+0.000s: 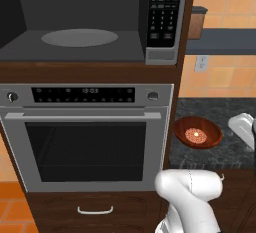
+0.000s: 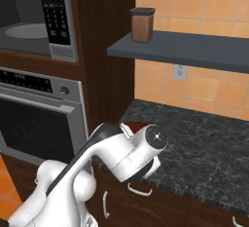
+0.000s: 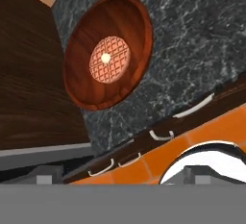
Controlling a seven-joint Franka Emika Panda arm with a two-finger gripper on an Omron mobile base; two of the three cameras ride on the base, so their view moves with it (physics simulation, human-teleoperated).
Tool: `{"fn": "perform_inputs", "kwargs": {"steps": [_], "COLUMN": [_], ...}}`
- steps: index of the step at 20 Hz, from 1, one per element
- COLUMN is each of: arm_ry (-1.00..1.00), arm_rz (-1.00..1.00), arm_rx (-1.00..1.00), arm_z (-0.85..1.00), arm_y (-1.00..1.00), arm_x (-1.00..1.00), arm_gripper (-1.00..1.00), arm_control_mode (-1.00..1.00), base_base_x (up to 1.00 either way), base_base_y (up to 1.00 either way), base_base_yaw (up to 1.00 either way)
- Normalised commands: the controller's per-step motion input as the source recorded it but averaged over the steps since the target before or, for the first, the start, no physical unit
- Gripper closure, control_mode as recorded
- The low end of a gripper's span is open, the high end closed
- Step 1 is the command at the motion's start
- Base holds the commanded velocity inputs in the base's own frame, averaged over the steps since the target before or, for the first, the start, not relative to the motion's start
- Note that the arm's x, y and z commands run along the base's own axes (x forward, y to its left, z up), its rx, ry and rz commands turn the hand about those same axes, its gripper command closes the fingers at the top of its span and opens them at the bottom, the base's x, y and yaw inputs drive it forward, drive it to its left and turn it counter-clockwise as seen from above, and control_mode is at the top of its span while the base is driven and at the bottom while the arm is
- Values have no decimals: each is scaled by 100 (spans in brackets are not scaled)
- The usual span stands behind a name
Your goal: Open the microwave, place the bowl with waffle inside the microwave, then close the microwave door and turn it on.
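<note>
The microwave (image 1: 90, 22) stands open, turntable (image 1: 79, 37) bare, so step one looks done. The bowl (image 1: 198, 132) with the waffle (image 1: 195, 135) sits on the dark bench (image 1: 220, 114) just beside the cabinet, nothing touching it. Whether the hand is open I cannot tell; lifting, loading, shutting and starting all remain.

Arm (image 2: 116, 155): glossy white rounded shells, bulbous at joints. Broad dark grey strip runs along upper side of forearm link in right base view. Round dark grey end cap (image 2: 156, 136) on joint, small white dot at its centre, thin dark seam around rim. In left base view, white elbow housing (image 1: 189, 187) with fine dark seam line down its face and tiny dark mark at upper right edge. Second white segment (image 1: 244, 127) with grey shading at right edge.
</note>
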Motion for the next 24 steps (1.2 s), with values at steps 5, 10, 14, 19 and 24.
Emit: {"fn": "perform_inputs", "kwargs": {"steps": [5, 10, 14, 19, 24], "arm_ry": [10, 8, 13, 13, 9], "arm_rz": [-10, -6, -2, -3, -2], "arm_rx": [3, 12, 10, 4, 5], "arm_z": [-31, -23, -39, -40, -34], "arm_y": [-9, -26, -24, -9, 0], "arm_x": [48, 53, 43, 45, 35], "arm_gripper": [-100, -100, -100, -100, -100], "arm_control_mode": [-100, -100, -100, -100, -100], "base_base_x": [0, 0, 0, 0, 0], "base_base_y": [0, 0, 0, 0, 0], "base_base_yaw": [0, 0, 0, 0, 0]}}
